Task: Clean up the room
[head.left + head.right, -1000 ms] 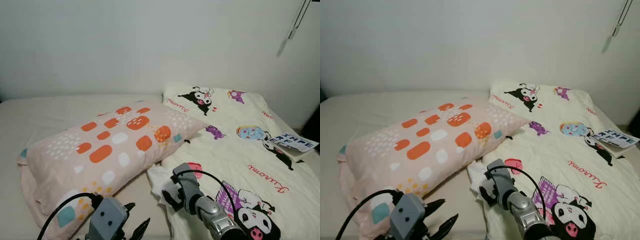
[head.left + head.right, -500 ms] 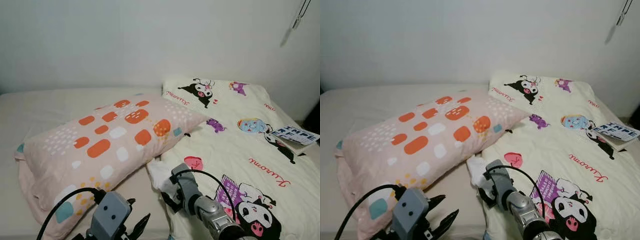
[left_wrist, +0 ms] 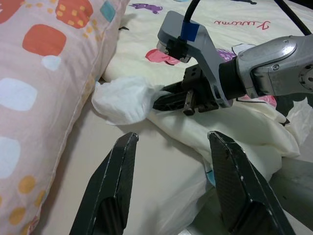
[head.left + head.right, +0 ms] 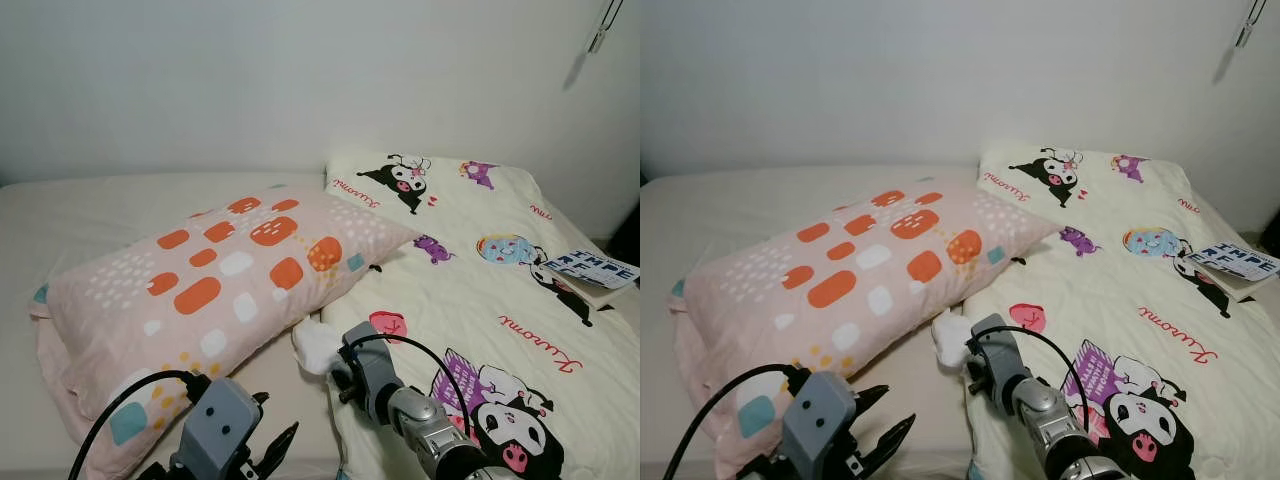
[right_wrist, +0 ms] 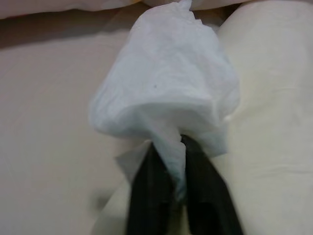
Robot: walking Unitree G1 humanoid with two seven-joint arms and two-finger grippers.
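A crumpled white tissue [image 4: 316, 347] lies on the bed at the edge of the cartoon-print quilt [image 4: 480, 290], just below the pink spotted pillow [image 4: 210, 285]. My right gripper [image 5: 168, 169] is shut on the tissue [image 5: 164, 93], its black fingers [image 3: 168, 100] pinching the wad's lower fold. The tissue [image 3: 124, 98] bulges out past the fingertips. My left gripper [image 3: 171, 161] hovers open at the front edge of the bed, below and left of the tissue, with nothing between its fingers [image 4: 880, 445].
A printed booklet [image 4: 590, 270] rests on the quilt at the far right. The beige sheet [image 4: 110, 205] stretches left of the pillow to the white wall [image 4: 300, 80]. The quilt's near edge is rumpled below my right arm [image 4: 420, 420].
The right gripper with the tissue has lifted and shifted slightly towards the pillow. The camera has tilted a little since a second ago. The left gripper has stayed low and open.
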